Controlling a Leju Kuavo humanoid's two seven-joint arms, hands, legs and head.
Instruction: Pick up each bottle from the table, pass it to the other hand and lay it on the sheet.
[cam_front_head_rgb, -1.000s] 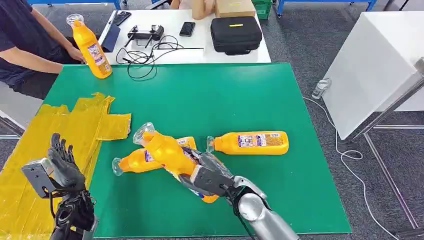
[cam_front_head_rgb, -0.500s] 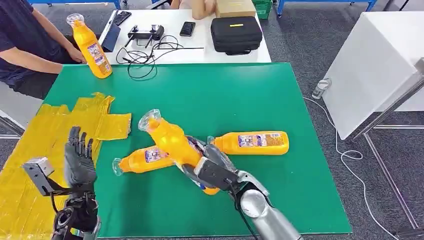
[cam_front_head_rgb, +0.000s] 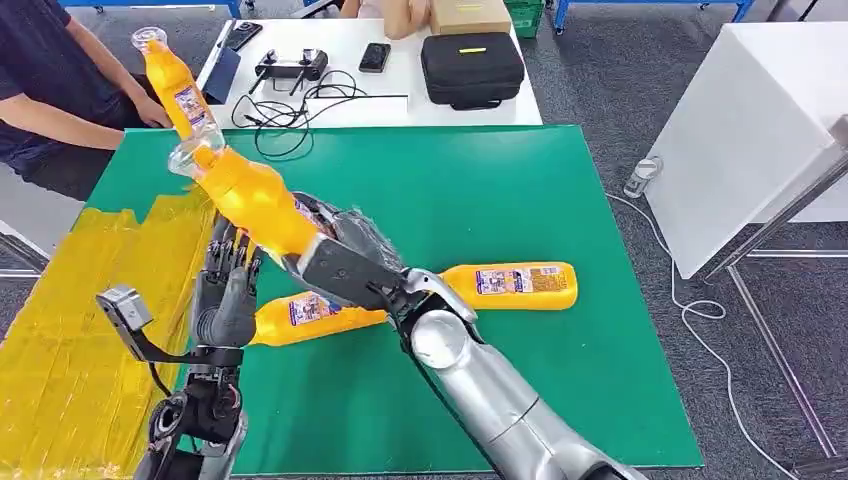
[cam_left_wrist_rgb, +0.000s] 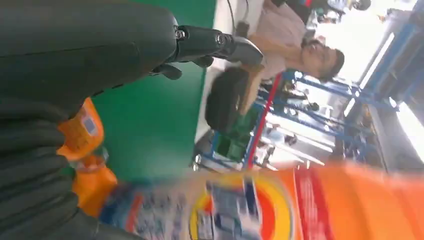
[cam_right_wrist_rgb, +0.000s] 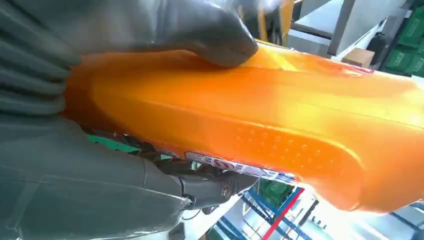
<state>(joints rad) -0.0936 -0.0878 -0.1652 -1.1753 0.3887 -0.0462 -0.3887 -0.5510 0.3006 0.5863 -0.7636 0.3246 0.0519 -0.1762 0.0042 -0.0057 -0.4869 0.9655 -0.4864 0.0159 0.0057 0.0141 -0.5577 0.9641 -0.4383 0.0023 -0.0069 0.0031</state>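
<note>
My right hand (cam_front_head_rgb: 340, 265) grips an orange bottle (cam_front_head_rgb: 250, 200) by its lower body and holds it above the table, tilted, with its clear cap toward the far left. In the right wrist view the thumb (cam_right_wrist_rgb: 215, 35) presses on that bottle (cam_right_wrist_rgb: 280, 125). My left hand (cam_front_head_rgb: 225, 295) stands just below and beside the bottle, fingers apart and pointing up, holding nothing. From the left wrist the bottle (cam_left_wrist_rgb: 280, 205) is a close blur. Two more orange bottles lie on the green mat, one (cam_front_head_rgb: 310, 315) under my arms and one (cam_front_head_rgb: 510, 285) to the right. The yellow sheet (cam_front_head_rgb: 90, 290) covers the left side.
A person sits at the far left, and another orange bottle (cam_front_head_rgb: 180, 85) stands upright at the mat's back corner. Behind the green mat (cam_front_head_rgb: 560, 200) a white table carries a black case (cam_front_head_rgb: 472, 68), phones, a controller and cables. A white board (cam_front_head_rgb: 750, 130) stands to the right.
My right hand has lifted the bottle off the mat and carried it up and to the left. My left hand has risen and moved right, close under the bottle.
</note>
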